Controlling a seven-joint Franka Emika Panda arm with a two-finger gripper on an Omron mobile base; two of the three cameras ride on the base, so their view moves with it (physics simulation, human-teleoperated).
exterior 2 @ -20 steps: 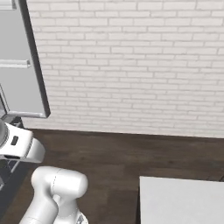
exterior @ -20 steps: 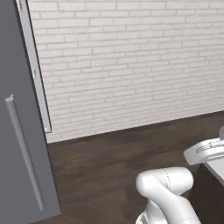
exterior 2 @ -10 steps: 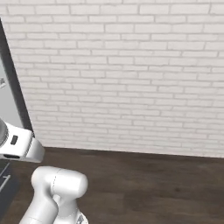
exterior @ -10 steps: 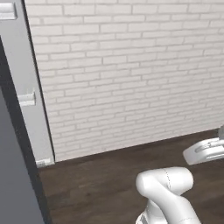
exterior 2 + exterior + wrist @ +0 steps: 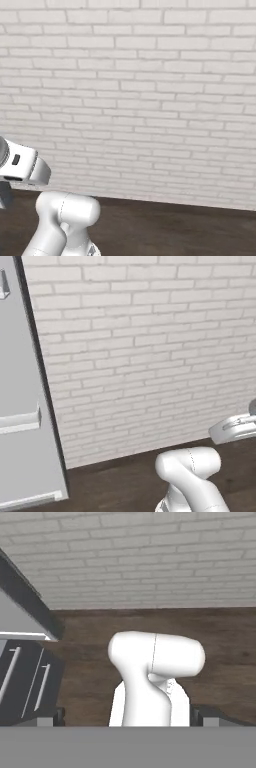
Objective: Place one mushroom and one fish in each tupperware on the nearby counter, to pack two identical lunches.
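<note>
White brick wall (image 5: 150,346) spans the background of both base views, meeting a dark wood floor (image 5: 175,230) along its bottom edge. At the left edge of the left base view stands a tall grey appliance (image 5: 22,406) with a dark side edge and a pale ledge partway down its front. The arm (image 5: 192,476) rises from the lower right of that view, white and folded at a rounded joint, and from the lower left of the right base view. In the hand view, the same brick wall runs across the top and the wood floor lies beneath it. At the left edge of the hand view sits a dark cabinet (image 5: 25,682) with thin silver handles, under the pale inner side of the open fridge door. The gripper's fingertips (image 5: 127,721) stand spread wide apart with nothing between them.
</note>
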